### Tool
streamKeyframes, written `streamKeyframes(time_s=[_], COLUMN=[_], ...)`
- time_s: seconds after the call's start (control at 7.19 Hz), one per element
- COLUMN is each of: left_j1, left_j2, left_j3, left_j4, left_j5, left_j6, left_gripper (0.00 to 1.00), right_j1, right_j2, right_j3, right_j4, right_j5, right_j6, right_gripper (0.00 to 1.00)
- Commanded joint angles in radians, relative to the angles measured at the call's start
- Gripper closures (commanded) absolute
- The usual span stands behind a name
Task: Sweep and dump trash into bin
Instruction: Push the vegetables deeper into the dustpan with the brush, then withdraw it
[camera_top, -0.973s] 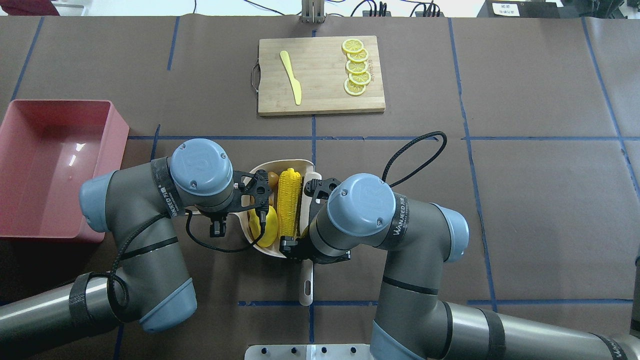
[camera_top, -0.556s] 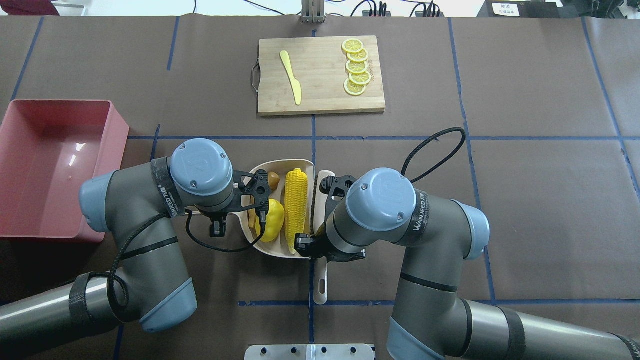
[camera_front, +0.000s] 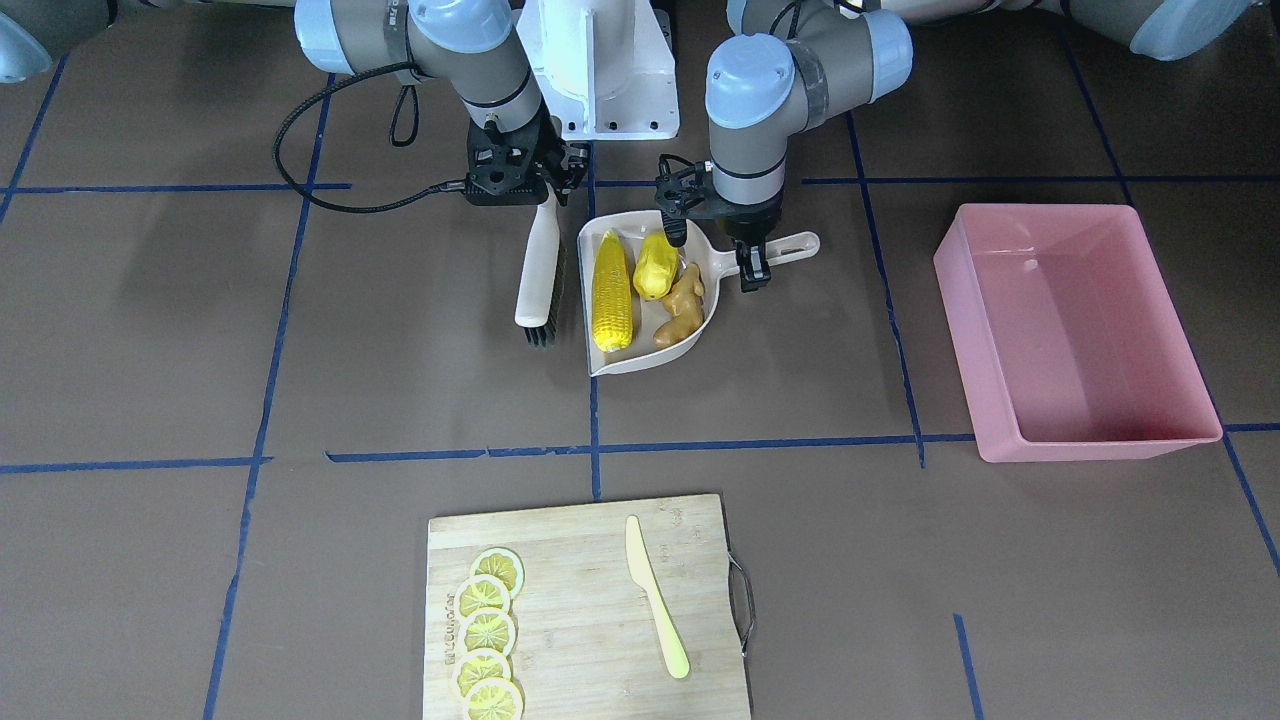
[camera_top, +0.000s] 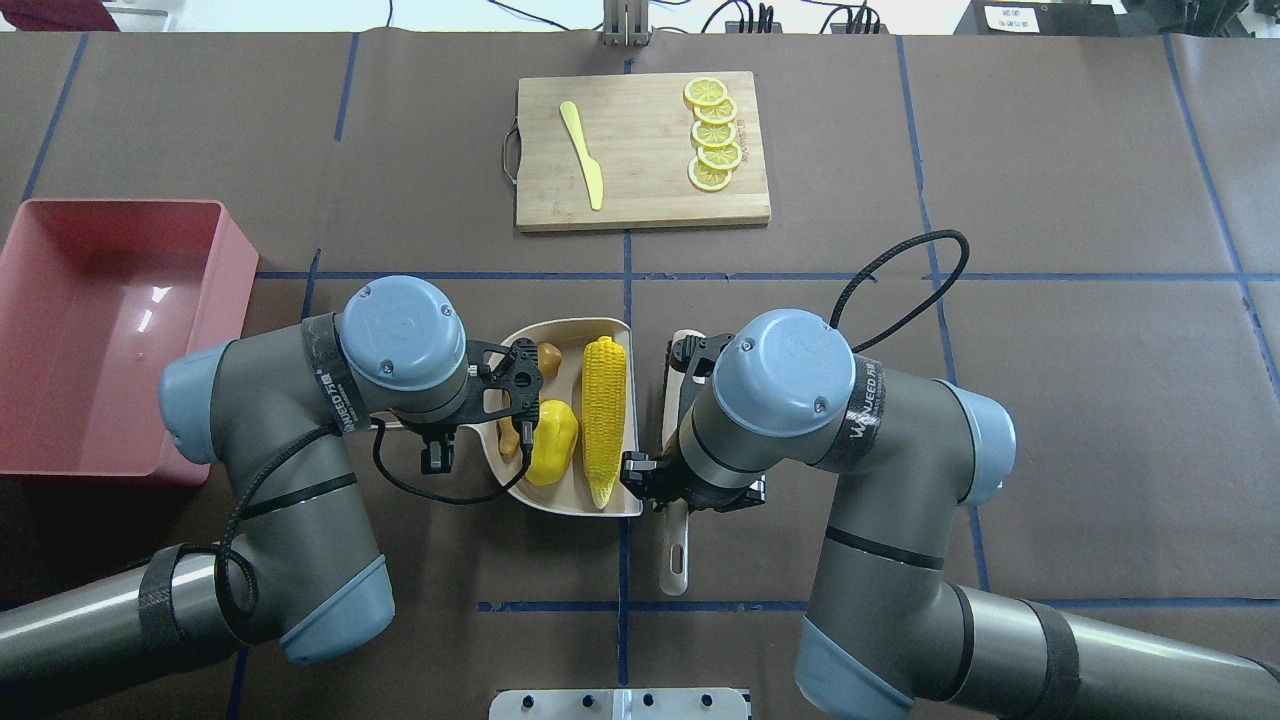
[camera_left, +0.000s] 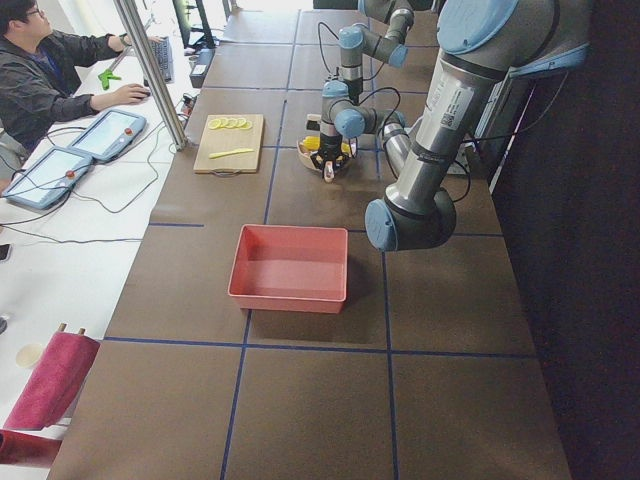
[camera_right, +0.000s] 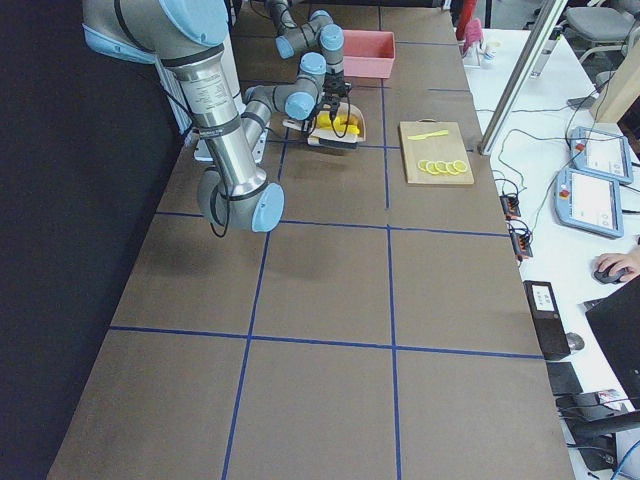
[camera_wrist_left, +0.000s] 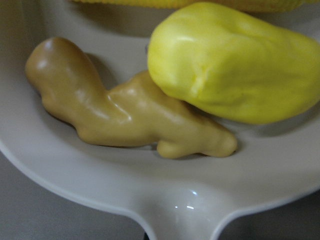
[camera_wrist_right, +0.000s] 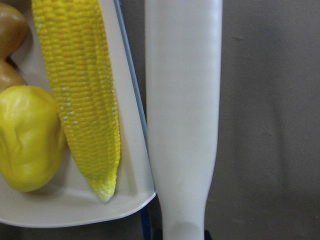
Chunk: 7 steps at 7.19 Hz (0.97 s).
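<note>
The beige dustpan (camera_top: 560, 328) lies at mid table and holds all the trash: the corn cob (camera_top: 603, 420), the yellow potato-like lump (camera_top: 552, 455) and the tan ginger root (camera_front: 680, 310). My left gripper (camera_front: 755, 255) is shut on the dustpan's handle; its wrist view shows the ginger (camera_wrist_left: 130, 115) and the lump (camera_wrist_left: 235, 65) close up. My right gripper (camera_front: 545, 195) is shut on the white brush (camera_top: 675, 560), which lies just right of the pan, apart from the corn (camera_wrist_right: 82, 90). The pink bin (camera_top: 230, 260) stands empty at the far left.
A wooden cutting board (camera_top: 640, 200) at the back centre carries a pale yellow knife (camera_top: 583, 155) and a row of lemon slices (camera_top: 712, 135). Both arms crowd the dustpan. Blue tape lines cross the brown table cover.
My right arm has drawn the brush rightward, off the dustpan's edge and onto the table. The corn and the yellow lump have shifted inside the pan. The left arm has not moved.
</note>
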Motion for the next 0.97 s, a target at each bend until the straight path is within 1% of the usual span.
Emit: streamKeyframes(time_s=[0.0, 0.28, 0.56, 0.7, 0.83], left_j1=[-0.002, -0.004, -0.011, -0.017, -0.028], left_j2=[0.001, 0.001, 0.007, 0.009, 0.015], left_j3=[0.000, -0.002, -0.005, -0.005, -0.005], left_j4=[-0.009, -0.011, -0.055, -0.070, -0.099], left_j5=[-0.001, -0.002, -0.004, -0.014, -0.072], left_j6=[0.001, -0.002, -0.029, -0.060, -0.098], left_gripper=[1.00, 1.00, 1.00, 1.00, 1.00], right_j1=[0.002, 0.008, 0.016, 0.028, 0.031], right_j2=[-0.005, -0.010, -0.011, -0.015, -0.021], right_j3=[-0.004, -0.003, 0.011, 0.016, 0.014], right_j4=[-0.011, -0.028, -0.095, -0.098, -0.098], right_j5=[-0.001, -0.001, -0.006, -0.006, -0.006], right_j6=[-0.015, -0.017, -0.072, -0.087, -0.091], right_gripper=[1.00, 1.00, 1.00, 1.00, 1.00])
